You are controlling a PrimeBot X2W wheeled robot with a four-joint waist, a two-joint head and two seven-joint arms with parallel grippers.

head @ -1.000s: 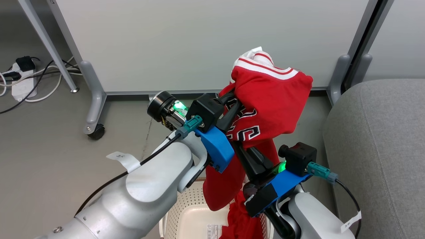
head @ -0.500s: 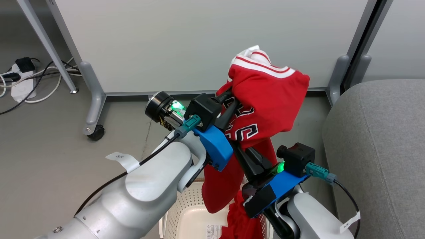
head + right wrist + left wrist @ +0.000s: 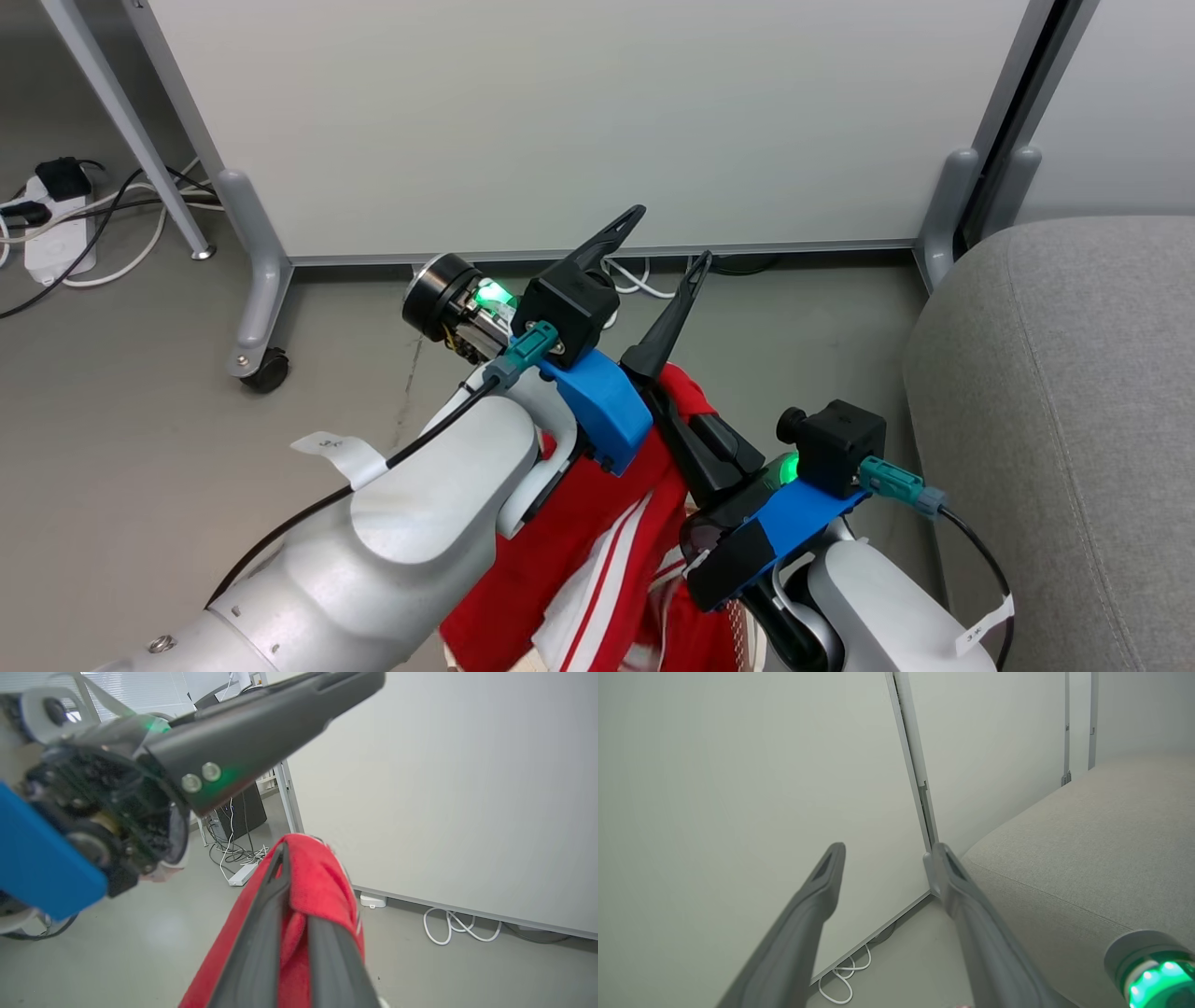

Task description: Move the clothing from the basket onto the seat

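We see the clothing as soft red fabric with white stripes. It is crumpled in loose folds and hangs low under both forearms, left of the seat and apart from it. The seat is a big grey woven cushion with a rounded edge and one stitched seam. Our right gripper has its two long dark fingers pressed together on a fold of the red fabric, which drapes over one fingertip like a hood. Our left gripper is spread wide, its smooth tapered fingers empty. It is raised above the clothing, left of the seat, and points at a flat white panel. The left gripper's body crosses just in front of the right one, so their fingers nearly overlap in the head view. The panel stands on grey feet; one foot is near the seat's far corner, and another, well left of the seat, carries a black caster. A tangle of cables and a white power strip lie on the smooth grey floor, far left of the seat.
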